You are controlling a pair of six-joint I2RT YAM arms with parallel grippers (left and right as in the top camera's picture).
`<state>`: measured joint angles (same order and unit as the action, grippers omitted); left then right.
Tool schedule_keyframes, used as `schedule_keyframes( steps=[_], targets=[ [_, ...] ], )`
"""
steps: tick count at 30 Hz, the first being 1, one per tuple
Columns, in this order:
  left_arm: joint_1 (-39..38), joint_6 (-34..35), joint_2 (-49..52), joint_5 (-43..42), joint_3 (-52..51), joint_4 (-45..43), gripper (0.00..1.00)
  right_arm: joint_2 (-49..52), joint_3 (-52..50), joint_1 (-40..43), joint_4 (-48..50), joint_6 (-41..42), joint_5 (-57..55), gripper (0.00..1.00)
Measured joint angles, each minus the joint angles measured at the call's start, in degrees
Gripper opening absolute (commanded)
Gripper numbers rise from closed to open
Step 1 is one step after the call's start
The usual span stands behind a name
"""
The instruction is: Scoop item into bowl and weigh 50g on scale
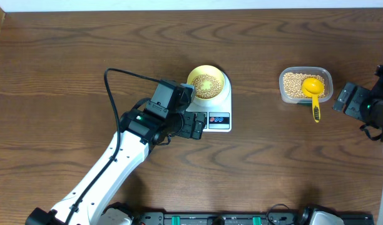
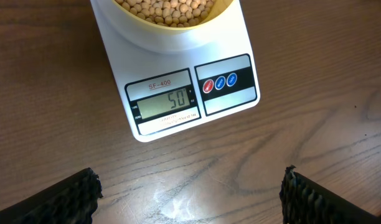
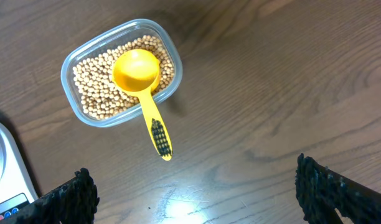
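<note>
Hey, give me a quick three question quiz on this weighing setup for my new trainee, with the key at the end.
1. True or false: the pale yellow bowl of beans sits on the scale.
2. The display reads: A) 5, B) 50, C) 500.
3. Fill in: the yellow scoop rests with its cup inside the clear ____.
Key: 1 true; 2 B; 3 tub.

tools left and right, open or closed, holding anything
left tool: open, holding nothing
right tool: open, holding nothing; the scoop lies in the tub
</note>
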<state>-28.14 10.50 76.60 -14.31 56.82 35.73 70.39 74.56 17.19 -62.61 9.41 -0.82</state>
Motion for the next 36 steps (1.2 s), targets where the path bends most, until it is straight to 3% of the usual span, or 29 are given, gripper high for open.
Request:
schedule_keyframes(
  steps=[17,28,36],
  targets=[
    [0.0,0.0,0.0,0.0,0.0,0.0,0.94,-0.9,0.0,0.0,0.0,0.0,0.0,0.99],
    [0.0,0.0,0.0,0.0,0.0,0.0,0.94,-14.3,0.0,-5.8,-1.0,0.0,1.1,0.99],
    [0.0,0.0,0.0,0.0,0.0,0.0,0.94,-17.4,0.0,-9.1,-1.0,0.0,1.3,0.99]
  ],
)
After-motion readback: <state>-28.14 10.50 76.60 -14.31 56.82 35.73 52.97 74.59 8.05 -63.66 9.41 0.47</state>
